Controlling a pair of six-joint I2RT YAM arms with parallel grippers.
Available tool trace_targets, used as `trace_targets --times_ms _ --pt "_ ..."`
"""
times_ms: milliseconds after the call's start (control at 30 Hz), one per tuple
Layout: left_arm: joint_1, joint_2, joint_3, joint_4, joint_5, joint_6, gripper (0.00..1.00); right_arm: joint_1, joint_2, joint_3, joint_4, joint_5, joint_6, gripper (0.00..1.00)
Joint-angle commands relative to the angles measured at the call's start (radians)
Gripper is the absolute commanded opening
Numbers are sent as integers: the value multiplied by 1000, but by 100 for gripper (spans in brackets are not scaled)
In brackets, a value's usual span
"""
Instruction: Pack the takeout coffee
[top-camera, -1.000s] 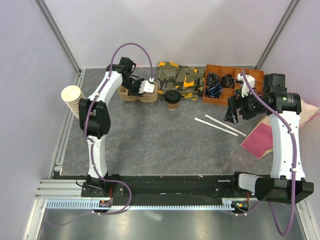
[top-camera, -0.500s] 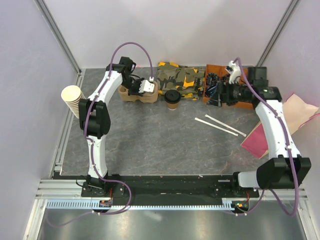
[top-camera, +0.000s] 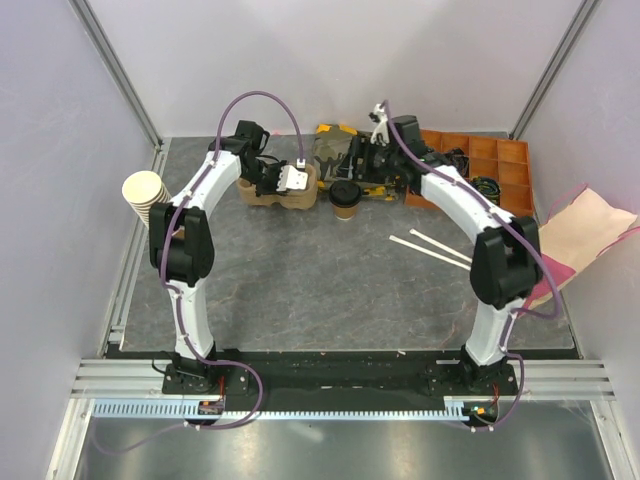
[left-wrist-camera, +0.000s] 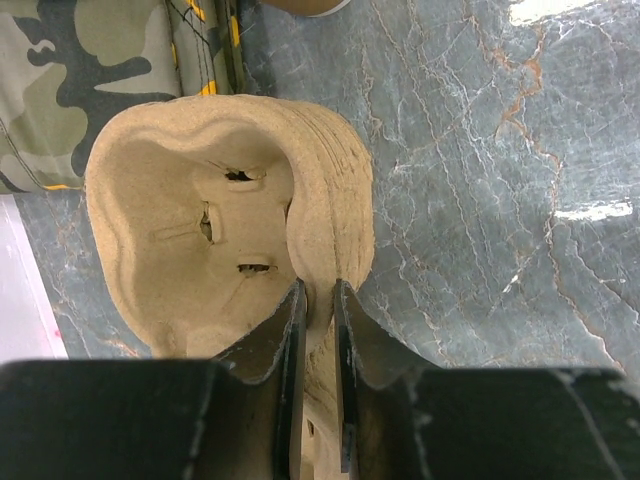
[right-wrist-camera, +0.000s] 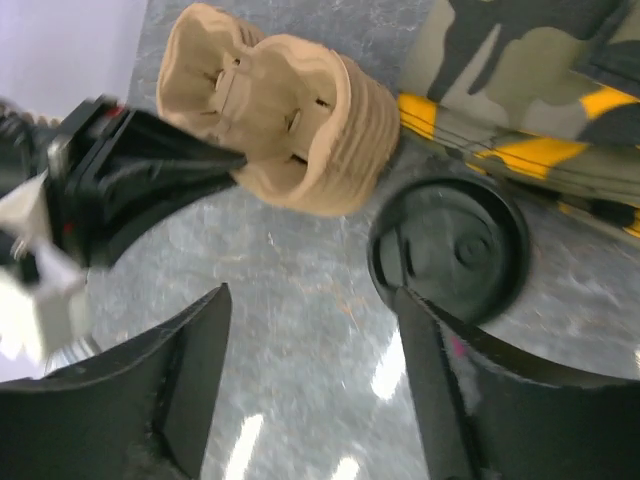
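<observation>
The takeout coffee (top-camera: 345, 199), a tan paper cup with a black lid (right-wrist-camera: 455, 250), stands upright on the grey table just right of the brown pulp cup carrier (top-camera: 272, 187). My left gripper (left-wrist-camera: 318, 295) is shut on the carrier's near wall (left-wrist-camera: 330, 200), one finger inside a pocket and one outside. My right gripper (right-wrist-camera: 311, 292) hangs open above the table. Its right finger (right-wrist-camera: 430, 360) sits by the lid's edge, and the cup is beside the jaws, not between them. In the top view the right gripper (top-camera: 362, 168) hovers just behind the cup.
A camouflage bag (top-camera: 350, 150) lies behind the cup and carrier. An orange compartment tray (top-camera: 480, 165) holds small dark items at back right. Two white sticks (top-camera: 435, 250) lie mid-right. A stack of lidless cups (top-camera: 147, 195) lies at left, a paper bag (top-camera: 580, 225) at far right.
My right arm has swung left from the orange tray to beside the coffee cup, with its jaws a little narrower. The left gripper has stayed on the carrier.
</observation>
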Motion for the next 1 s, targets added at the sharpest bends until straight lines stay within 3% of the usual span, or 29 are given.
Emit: trace_targets --times_ms 0,233,400,967 --pt "-3 -75 -33 99 45 -21 2 42 101 150 106 100 89 73" --pt "-3 -73 -59 126 37 -17 2 71 258 265 155 76 139 62" --pt "-5 -76 -68 145 49 -23 2 85 330 331 178 82 182 62" --pt "7 -72 -91 155 59 -23 2 105 438 379 219 100 260 52"
